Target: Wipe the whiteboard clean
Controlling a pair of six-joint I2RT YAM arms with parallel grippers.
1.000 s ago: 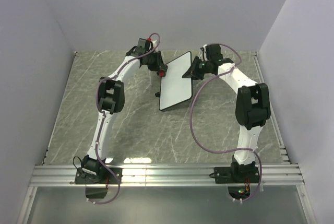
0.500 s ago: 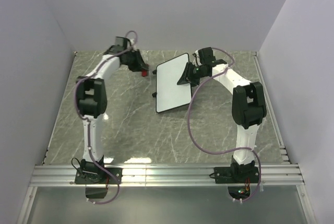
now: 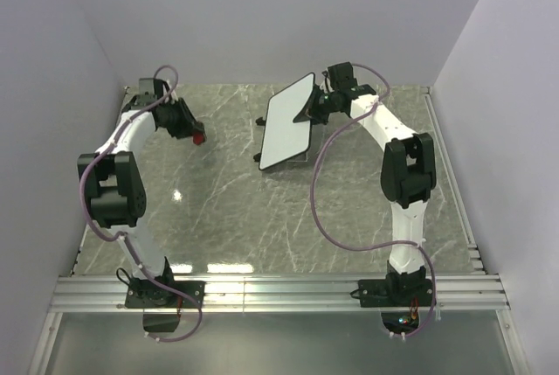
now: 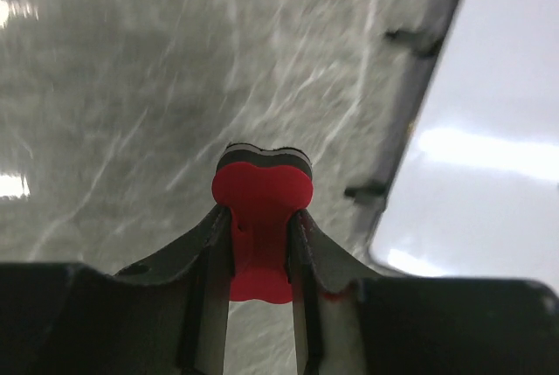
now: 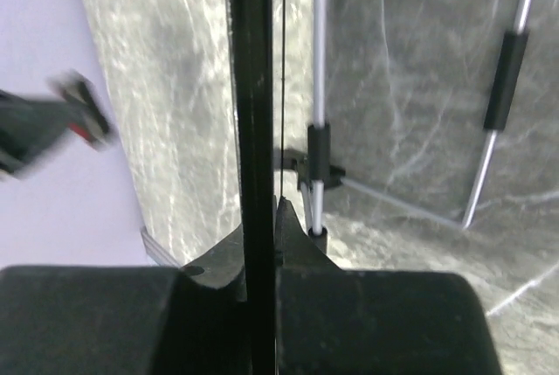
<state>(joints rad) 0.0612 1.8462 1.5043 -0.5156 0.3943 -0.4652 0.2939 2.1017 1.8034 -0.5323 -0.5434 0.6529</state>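
Up back on the desk (image 3: 227, 209), right pincer (image 3: 312, 110) grips just the whiteboard (image 3: 288, 126) edge, left pincer (image 4: 260, 222) clamps the eraser (image 4: 262, 184) — I'd worry the board pivots loose.

**Items: surface, surround, eraser**

Grey marble-patterned table (image 3: 227, 209), with glare spots. Plain pale walls (image 3: 262, 17) stand on three sides. A slotted aluminium rail (image 3: 279, 292) runs along the near edge. Red eraser (image 4: 262, 196), bow-shaped with a dark felt strip, at far left; no table contact.
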